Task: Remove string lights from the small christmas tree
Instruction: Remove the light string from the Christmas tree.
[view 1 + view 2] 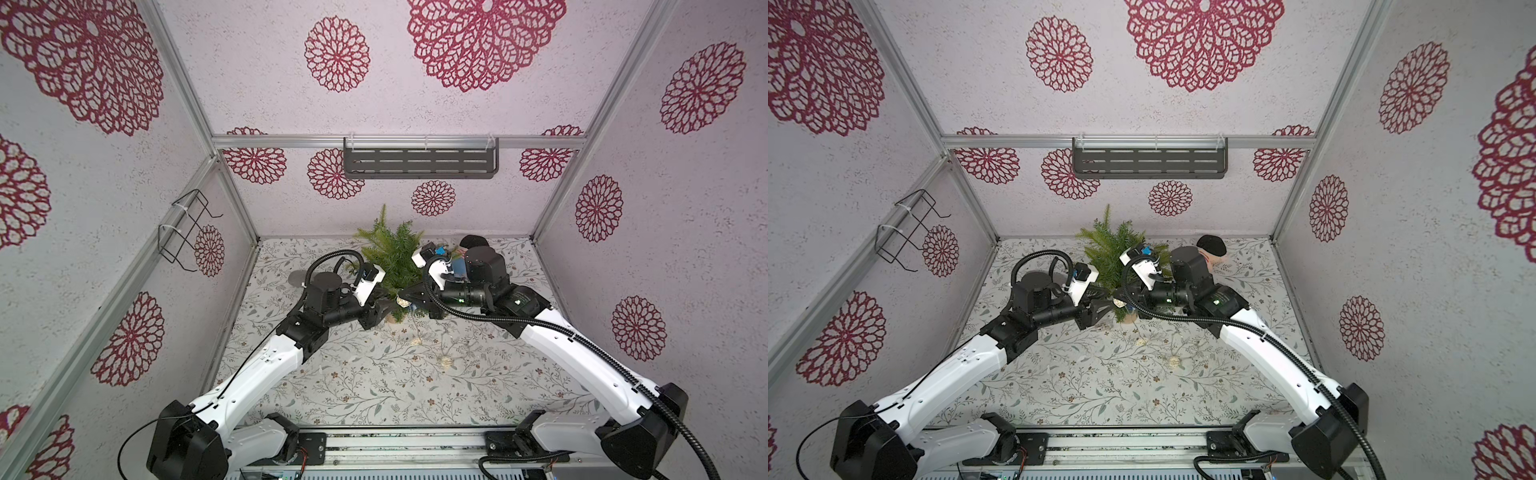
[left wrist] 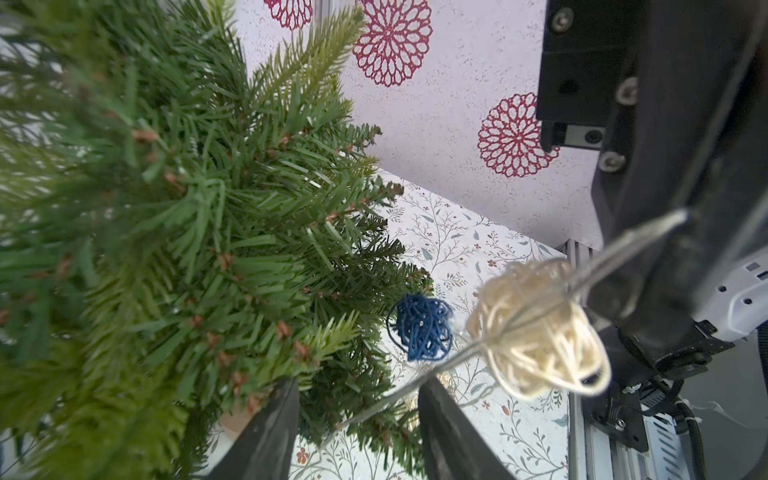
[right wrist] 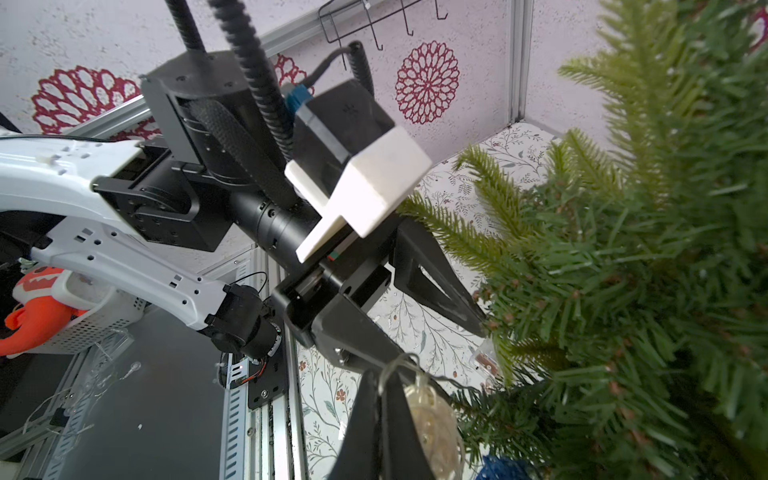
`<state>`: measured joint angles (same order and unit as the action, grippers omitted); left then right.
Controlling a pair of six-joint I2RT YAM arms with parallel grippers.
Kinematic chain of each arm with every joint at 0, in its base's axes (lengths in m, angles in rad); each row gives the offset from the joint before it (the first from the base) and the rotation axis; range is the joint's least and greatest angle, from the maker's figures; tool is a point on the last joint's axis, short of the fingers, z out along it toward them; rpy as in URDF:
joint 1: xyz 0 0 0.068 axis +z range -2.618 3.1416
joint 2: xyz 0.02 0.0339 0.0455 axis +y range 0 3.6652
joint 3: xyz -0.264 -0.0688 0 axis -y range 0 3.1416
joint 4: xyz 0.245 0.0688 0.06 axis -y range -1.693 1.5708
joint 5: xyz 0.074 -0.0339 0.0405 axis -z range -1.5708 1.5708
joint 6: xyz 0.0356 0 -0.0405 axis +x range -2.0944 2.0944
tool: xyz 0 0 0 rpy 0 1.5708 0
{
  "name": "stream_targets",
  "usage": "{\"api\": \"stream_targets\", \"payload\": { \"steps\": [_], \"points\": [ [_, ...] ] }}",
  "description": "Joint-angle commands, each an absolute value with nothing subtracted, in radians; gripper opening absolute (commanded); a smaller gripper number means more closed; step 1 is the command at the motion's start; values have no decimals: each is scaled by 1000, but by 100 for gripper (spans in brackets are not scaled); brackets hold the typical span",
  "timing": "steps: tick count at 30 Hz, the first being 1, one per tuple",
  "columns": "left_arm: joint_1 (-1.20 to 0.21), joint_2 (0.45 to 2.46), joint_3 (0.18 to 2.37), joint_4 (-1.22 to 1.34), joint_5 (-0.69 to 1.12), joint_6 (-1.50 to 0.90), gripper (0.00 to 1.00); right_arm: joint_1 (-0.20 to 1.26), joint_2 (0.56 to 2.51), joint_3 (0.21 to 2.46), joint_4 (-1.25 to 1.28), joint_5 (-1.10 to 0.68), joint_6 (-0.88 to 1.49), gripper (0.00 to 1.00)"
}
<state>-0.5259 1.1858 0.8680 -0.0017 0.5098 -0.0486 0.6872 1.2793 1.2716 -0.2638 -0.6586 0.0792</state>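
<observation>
The small christmas tree (image 1: 390, 257) (image 1: 1108, 257) stands at the back of the table on a tan base (image 1: 392, 318). The string lights' thin wire runs from it. My right gripper (image 3: 384, 374) is shut on that wire, with a cream ball (image 3: 432, 419) (image 2: 536, 328) hanging beside its fingers. A blue ball (image 2: 424, 328) hangs against the lower branches. My left gripper (image 2: 359, 382) is open beside the tree's branches, and the wire passes between its fingers. More cream balls (image 1: 446, 362) (image 1: 1174, 360) lie on the table. A small clear box (image 3: 484, 359) lies by the tree.
A doll with a black hat (image 1: 1212, 245) lies behind the right arm near the back wall. A grey shelf (image 1: 419, 162) hangs on the back wall and a wire rack (image 1: 187, 228) on the left wall. The two grippers are close together in front of the tree.
</observation>
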Motion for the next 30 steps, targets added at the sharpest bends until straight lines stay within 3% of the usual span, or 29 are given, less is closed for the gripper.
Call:
{"api": "stream_targets", "payload": {
  "steps": [1,7,13,14,17,22,30],
  "points": [
    [-529,1167,859,25,541,-31,51,699,1270,1298,-215,-699,72,0],
    [-529,1140,832,5,471,-22,54,709,1278,1296,-206,-704,75,0],
    [-529,1119,813,18,387,-52,42,723,1296,1302,-194,-706,83,0],
    [-529,1113,809,18,378,-52,44,725,1301,1303,-192,-708,84,0],
    [-529,1097,801,14,367,-58,66,730,1308,1311,-193,-707,84,0],
    [-532,1080,792,-2,385,-68,72,730,1312,1307,-188,-709,83,0],
    [-540,1067,782,-10,336,-85,71,733,1319,1289,-160,-740,102,0]
  ]
}}
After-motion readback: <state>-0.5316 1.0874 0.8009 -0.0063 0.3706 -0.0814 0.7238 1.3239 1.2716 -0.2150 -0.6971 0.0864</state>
